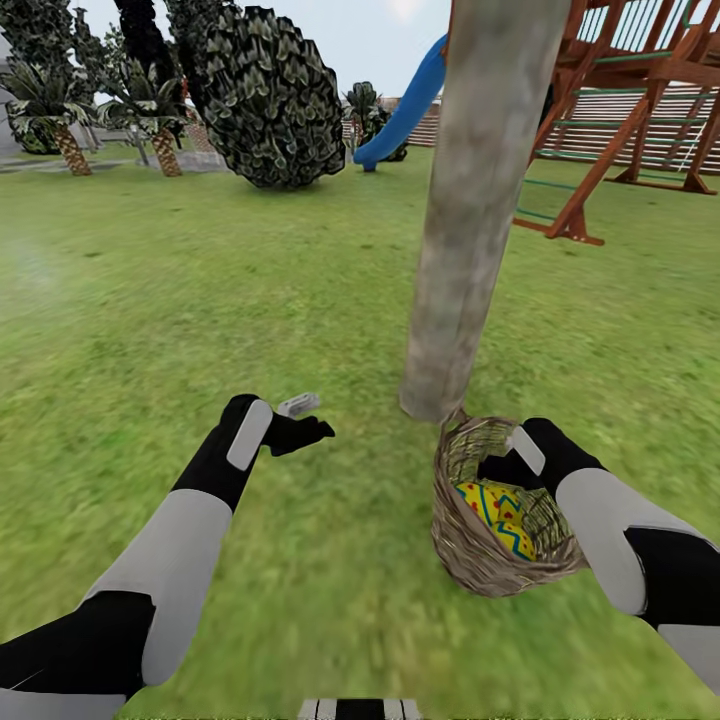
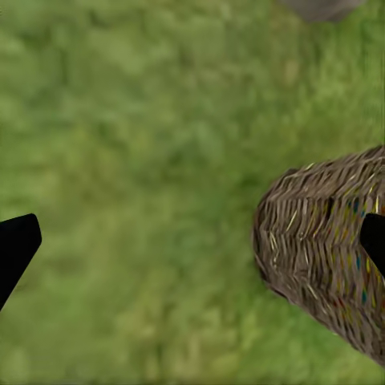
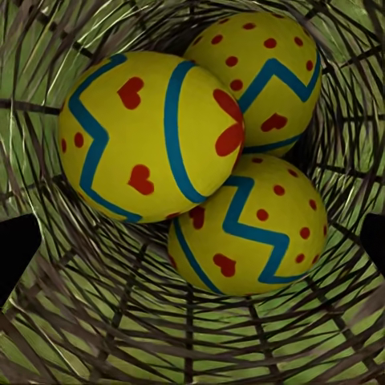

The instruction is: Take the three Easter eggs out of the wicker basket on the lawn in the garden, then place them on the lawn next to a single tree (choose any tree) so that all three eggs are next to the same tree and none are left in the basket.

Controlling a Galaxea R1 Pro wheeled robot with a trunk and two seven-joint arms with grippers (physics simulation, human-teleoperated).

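The wicker basket (image 1: 470, 550) stands on the lawn (image 1: 200, 300) just in front of the thick grey-brown tree (image 1: 470, 200). Three yellow Easter eggs with blue zigzags and red marks lie inside it: one (image 3: 152, 136), a second (image 3: 265, 72) and a third (image 3: 257, 224). My right gripper (image 1: 503, 462) reaches down into the basket's mouth. It is open, its dark fingertips (image 3: 16, 253) at either side above the eggs, touching none. My left gripper (image 1: 308, 418) hovers open over bare grass to the left of the basket (image 2: 321, 249).
A wooden playset (image 1: 640, 100) with a blue slide (image 1: 410, 100) stands behind the tree at the right. A large dark bush (image 1: 270, 100) and short palms (image 1: 70, 120) line the far left. Grass spreads wide to the left of the trunk.
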